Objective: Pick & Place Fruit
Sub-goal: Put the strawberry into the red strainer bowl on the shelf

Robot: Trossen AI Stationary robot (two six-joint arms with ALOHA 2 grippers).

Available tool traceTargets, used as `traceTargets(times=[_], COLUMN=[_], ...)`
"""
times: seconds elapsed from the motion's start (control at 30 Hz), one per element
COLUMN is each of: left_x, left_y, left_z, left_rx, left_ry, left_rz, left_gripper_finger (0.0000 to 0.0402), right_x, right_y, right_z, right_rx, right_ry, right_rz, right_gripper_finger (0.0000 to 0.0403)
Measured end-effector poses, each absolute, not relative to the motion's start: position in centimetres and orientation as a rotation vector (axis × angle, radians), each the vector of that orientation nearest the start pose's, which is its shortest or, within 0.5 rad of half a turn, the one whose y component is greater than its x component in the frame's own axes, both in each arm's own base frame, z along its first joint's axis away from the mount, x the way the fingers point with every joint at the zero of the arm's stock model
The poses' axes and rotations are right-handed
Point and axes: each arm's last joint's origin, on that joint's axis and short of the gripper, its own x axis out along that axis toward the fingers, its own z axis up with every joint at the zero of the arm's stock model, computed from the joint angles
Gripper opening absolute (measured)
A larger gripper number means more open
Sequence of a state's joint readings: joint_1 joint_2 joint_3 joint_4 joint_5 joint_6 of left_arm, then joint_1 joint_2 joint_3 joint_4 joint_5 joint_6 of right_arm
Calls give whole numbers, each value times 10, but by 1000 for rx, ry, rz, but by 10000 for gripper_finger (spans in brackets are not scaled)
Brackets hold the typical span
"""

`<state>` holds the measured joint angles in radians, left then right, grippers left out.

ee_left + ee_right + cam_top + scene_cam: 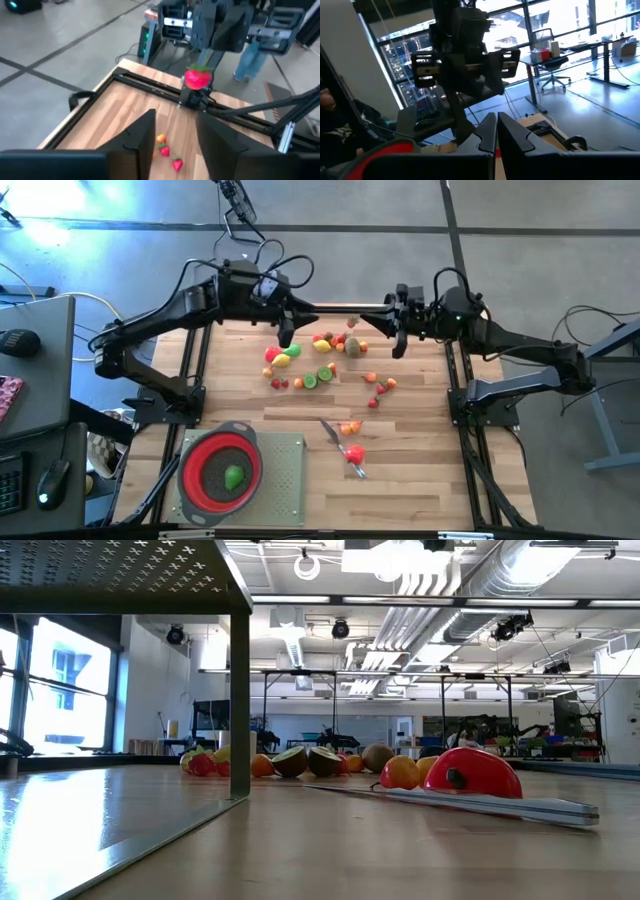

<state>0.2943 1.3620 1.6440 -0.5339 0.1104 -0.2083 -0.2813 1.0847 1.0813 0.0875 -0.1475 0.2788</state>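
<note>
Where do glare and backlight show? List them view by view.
High view: a glare streak on the floor beyond the table. Low view: a bright window, a dark shelf underside. Right wrist view: bright windows silhouette the left arm. Left wrist view: even light.

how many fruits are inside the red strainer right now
1: a green fruit lies in the red strainer, at the table's near left corner in the high view. Its walls could hide another small piece, though none shows.
</note>
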Motion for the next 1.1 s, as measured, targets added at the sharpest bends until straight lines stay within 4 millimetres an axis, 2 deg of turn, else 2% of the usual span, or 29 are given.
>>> traceTargets(times=[0.17, 0.3, 0.7, 1.1], left_x=[272, 277, 331, 344], left_y=[77, 75, 76, 72], left_z=[465, 465, 436, 439], left_rx=[-192, -135, -165, -184], left_ry=[206, 187, 191, 96], left_rz=[129, -9, -73, -158], left_gripper_finger=[200, 222, 227, 227], right_x=[230, 230, 231, 231], right_y=[-60, -59, -52, -51], right_z=[405, 407, 408, 407], right_rx=[257, 252, 229, 232], right_ry=[-105, -113, -118, -108], right_rz=[-64, -6, 57, 57], right_gripper_finger=[3, 3, 3, 3])
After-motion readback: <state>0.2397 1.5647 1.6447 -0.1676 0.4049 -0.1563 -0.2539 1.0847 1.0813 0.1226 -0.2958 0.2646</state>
